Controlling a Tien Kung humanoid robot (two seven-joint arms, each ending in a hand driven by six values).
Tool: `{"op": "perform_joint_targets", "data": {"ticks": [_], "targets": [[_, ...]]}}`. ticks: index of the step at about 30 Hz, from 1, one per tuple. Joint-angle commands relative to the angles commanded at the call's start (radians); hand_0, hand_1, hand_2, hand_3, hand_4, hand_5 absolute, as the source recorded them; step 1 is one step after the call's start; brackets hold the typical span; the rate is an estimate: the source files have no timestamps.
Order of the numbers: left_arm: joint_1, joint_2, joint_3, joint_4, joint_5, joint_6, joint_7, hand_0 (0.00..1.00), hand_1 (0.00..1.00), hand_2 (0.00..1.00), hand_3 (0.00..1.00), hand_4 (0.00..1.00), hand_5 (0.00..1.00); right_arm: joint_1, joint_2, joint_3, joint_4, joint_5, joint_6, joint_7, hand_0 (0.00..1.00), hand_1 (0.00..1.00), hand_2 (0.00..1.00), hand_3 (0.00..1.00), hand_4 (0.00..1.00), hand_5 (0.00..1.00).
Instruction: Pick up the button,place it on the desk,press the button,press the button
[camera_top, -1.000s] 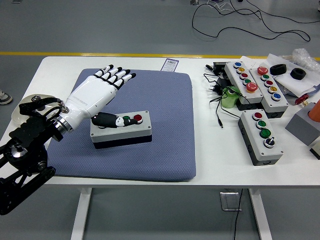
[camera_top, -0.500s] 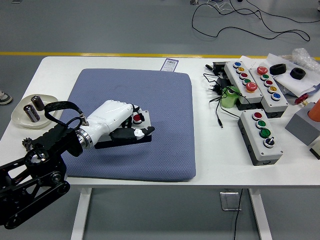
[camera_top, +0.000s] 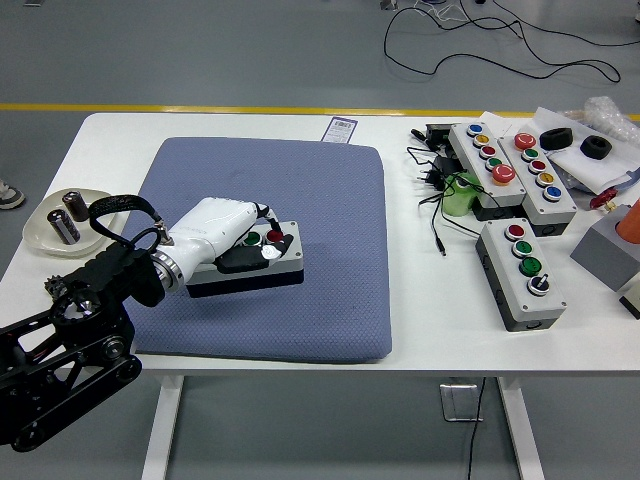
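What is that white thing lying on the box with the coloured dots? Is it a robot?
Yes. It is a robot's left hand, white with five fingers, on a black arm. The camera sits high on the robot and looks down over a white table. On the table lies a blue mat, and on the mat is a grey button box with a green and a red button. The hand rests on top of that box with its fingers curled over it, right at the buttons. More button boxes sit at the right, and a small dish at the left. The other arm is not in the picture.
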Motion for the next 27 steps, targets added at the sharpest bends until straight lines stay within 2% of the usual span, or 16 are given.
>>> {"op": "perform_joint_targets", "data": {"ticks": [5, 15, 21, 23, 27], "targets": [[-0.011, -0.007, 0.012, 0.015, -0.001, -0.012, 0.004, 0.02, 0.002, 0.002, 0.674, 0.603, 0.986, 0.002, 0.0, 0.001, 0.0, -0.001, 0.0, 0.0, 0.652, 0.65, 0.68, 0.598, 0.44, 0.317], [-0.02, -0.016, 0.039, 0.053, 0.025, -0.074, 0.032, 0.021, 0.002, 0.002, 0.675, 0.603, 0.986, 0.002, 0.0, 0.001, 0.0, -0.002, 0.0, -0.001, 0.653, 0.65, 0.68, 0.598, 0.439, 0.316], [-0.019, -0.014, 0.04, 0.046, 0.023, -0.116, 0.035, 0.019, 0.002, 0.002, 0.676, 0.603, 0.985, 0.001, 0.0, 0.002, 0.0, -0.002, 0.0, 0.0, 0.653, 0.649, 0.68, 0.597, 0.44, 0.318], [-0.017, -0.014, 0.039, 0.044, 0.026, -0.115, 0.036, 0.018, 0.002, 0.002, 0.674, 0.603, 0.986, 0.001, 0.0, 0.002, 0.0, -0.003, 0.0, 0.0, 0.653, 0.649, 0.68, 0.598, 0.439, 0.316], [-0.003, -0.013, 0.008, 0.03, 0.043, -0.081, 0.042, 0.018, 0.002, 0.002, 0.674, 0.603, 0.986, 0.001, 0.0, 0.003, 0.0, -0.003, 0.0, 0.001, 0.653, 0.649, 0.68, 0.598, 0.439, 0.316]]}}
